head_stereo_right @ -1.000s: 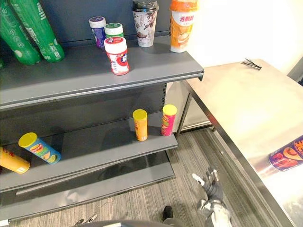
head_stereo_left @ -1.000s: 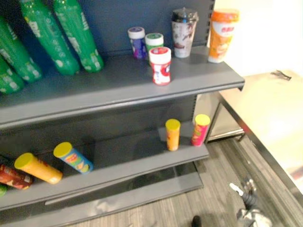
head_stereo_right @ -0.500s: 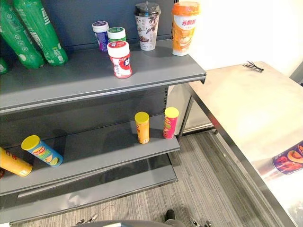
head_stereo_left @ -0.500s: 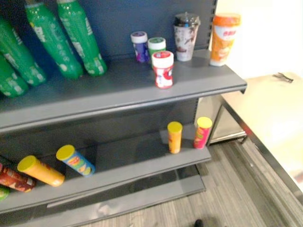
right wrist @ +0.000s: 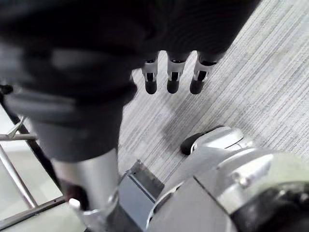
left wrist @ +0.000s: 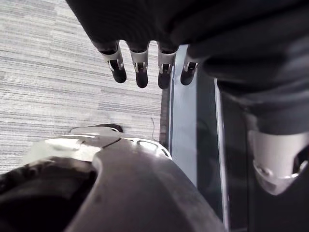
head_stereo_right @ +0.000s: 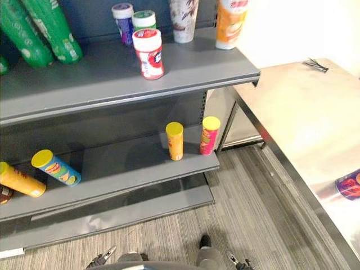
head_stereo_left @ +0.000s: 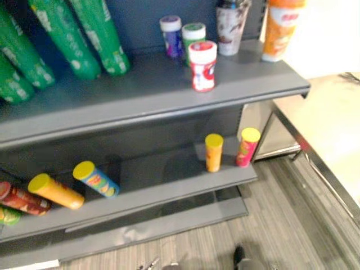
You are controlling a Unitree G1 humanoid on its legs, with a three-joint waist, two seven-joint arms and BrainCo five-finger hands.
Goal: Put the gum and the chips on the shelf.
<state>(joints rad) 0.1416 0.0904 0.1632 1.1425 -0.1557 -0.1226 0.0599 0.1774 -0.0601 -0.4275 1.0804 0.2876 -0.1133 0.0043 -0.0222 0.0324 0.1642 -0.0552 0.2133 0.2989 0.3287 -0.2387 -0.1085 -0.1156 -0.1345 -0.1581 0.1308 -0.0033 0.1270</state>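
Left hand (left wrist: 140,65) hangs empty, fingers straight and apart. The red gum jar (head_stereo_right: 148,53) stands on the upper shelf (head_stereo_right: 95,81). The orange chips can (head_stereo_right: 175,140) stands upright on the lower shelf (head_stereo_right: 124,169). Right hand (right wrist: 173,77) likewise hangs empty, fingers straight.

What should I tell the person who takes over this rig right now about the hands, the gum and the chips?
Hands: left hand open, empty; right hand open, empty.
Gum: red jar stands on the upper board, purple jar and green jar behind it.
Chips: orange can and pink can upright on the lower board; blue can and yellow can stand at its left end.
Done: gum and most chips appear shelved.
Left: a purple chips can stands on the table; check whether it belongs to the job.
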